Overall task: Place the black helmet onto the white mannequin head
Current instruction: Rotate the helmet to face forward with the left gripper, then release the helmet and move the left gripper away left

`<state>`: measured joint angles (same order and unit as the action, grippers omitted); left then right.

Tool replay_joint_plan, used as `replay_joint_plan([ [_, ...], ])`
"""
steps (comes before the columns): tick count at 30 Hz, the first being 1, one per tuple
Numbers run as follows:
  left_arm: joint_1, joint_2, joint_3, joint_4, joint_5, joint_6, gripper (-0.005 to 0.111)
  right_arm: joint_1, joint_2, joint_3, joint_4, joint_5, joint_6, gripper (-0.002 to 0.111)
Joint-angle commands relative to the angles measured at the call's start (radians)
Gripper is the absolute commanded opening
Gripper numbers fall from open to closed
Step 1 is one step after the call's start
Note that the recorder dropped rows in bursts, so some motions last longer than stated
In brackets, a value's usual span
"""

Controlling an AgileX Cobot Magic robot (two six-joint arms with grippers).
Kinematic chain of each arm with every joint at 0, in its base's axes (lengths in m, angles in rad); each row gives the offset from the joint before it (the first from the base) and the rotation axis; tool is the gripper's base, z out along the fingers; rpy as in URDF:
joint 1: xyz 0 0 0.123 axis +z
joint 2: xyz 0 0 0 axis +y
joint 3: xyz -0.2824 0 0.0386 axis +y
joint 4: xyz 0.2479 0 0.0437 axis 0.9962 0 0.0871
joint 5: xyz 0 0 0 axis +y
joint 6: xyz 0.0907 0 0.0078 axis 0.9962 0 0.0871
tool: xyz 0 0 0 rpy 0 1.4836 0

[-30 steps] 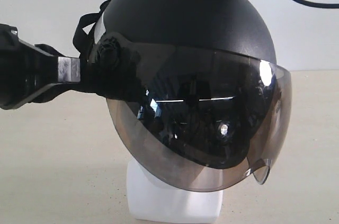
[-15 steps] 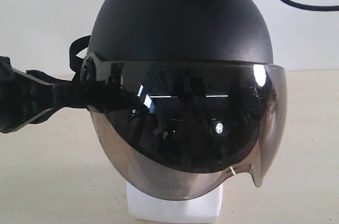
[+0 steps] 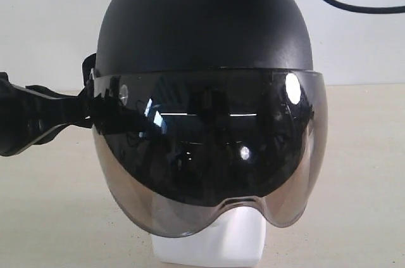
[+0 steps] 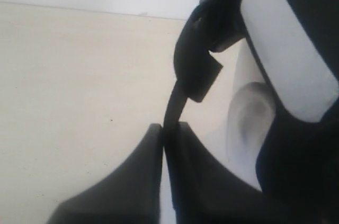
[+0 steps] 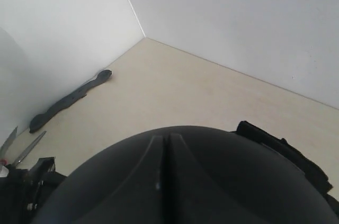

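Note:
The black helmet (image 3: 205, 24) sits over the white mannequin head (image 3: 218, 237), its smoky visor (image 3: 209, 154) facing the exterior camera. Only the head's chin and neck show below the visor. My left gripper (image 3: 83, 113) reaches in from the left and is shut on the helmet's black strap (image 4: 177, 97). In the left wrist view the head's ear (image 4: 249, 123) and the helmet's white label (image 4: 288, 60) lie just beyond it. My right gripper (image 5: 164, 139) is shut, its fingers pressed together with nothing between them, close over the helmet's dome (image 5: 265, 181).
A black cable (image 3: 345, 5) hangs against the white wall at the upper right. In the right wrist view a long dark strip (image 5: 69, 99) and scissors (image 5: 24, 152) lie on the beige table (image 3: 50, 204) by the wall.
The helmet has turned on the head so the visor faces front, shifting left and settling lower. My left gripper stayed shut on the strap and followed.

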<state>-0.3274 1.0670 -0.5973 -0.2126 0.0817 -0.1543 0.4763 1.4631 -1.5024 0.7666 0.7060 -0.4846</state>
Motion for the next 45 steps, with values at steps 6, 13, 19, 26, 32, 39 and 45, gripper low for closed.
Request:
replay_joint_plan([
  [6,0.049,0.106,0.038,0.045,0.028,0.016,0.004,0.024,0.014,0.025,-0.113,0.106,0.059,0.0],
  [13,0.049,0.1,0.036,0.051,0.042,0.018,0.004,0.024,0.014,0.025,-0.199,0.113,0.105,0.0],
  [19,0.049,0.014,-0.064,0.051,0.226,0.098,0.004,0.023,0.014,0.025,-0.205,0.105,0.105,0.0],
  [26,0.049,0.01,-0.103,0.037,0.285,0.102,0.031,0.023,0.014,0.025,-0.219,0.099,0.105,0.0],
  [32,0.049,-0.015,-0.107,-0.015,0.289,0.102,0.053,0.023,0.014,0.025,-0.219,0.099,0.105,0.0],
  [39,0.049,-0.136,-0.165,-0.015,0.319,0.102,0.053,0.023,0.014,0.025,-0.218,0.084,0.105,0.0],
  [45,0.049,-0.185,-0.214,-0.015,0.337,0.102,0.053,0.023,0.014,0.025,-0.218,0.08,0.105,0.0],
])
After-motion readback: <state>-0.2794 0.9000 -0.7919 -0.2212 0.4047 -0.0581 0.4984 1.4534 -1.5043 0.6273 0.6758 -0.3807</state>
